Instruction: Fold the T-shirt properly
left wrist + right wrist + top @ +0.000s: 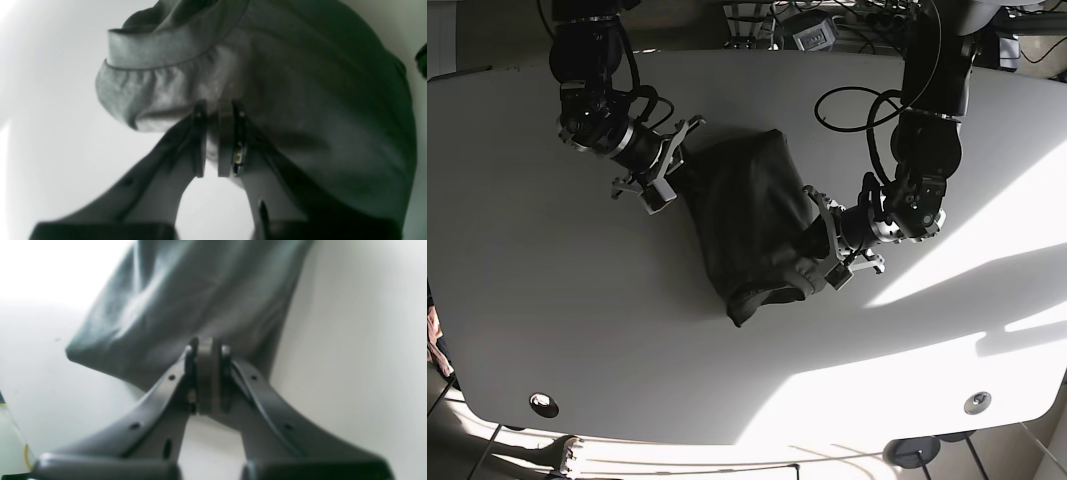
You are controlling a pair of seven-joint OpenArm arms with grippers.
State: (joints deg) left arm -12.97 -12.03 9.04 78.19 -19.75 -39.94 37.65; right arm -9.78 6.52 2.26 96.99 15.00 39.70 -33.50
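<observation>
The T-shirt [752, 220] lies in the middle of the white worktop [547, 330], bunched up and not flat. Near its front end is a lumpy rolled corner, and in the left wrist view a hemmed band shows there, puckered along its seam.

The left end effector [215, 140] has its pads almost pressed together with a bit of cloth pinched between them, at the shirt's side edge near the front. Farther back, the right end effector [206, 373] is pressed together on the shirt's other edge.

To do this step well, I think both arms should lift a little and pull gently apart, so the cloth goes smooth before any fold. They should move at the same speed. If one pulls harder, the shirt may twist or slip out.

The shirt is dark grey-green, soft and floppy, with many wrinkles. It will sag wherever nothing holds it.
</observation>
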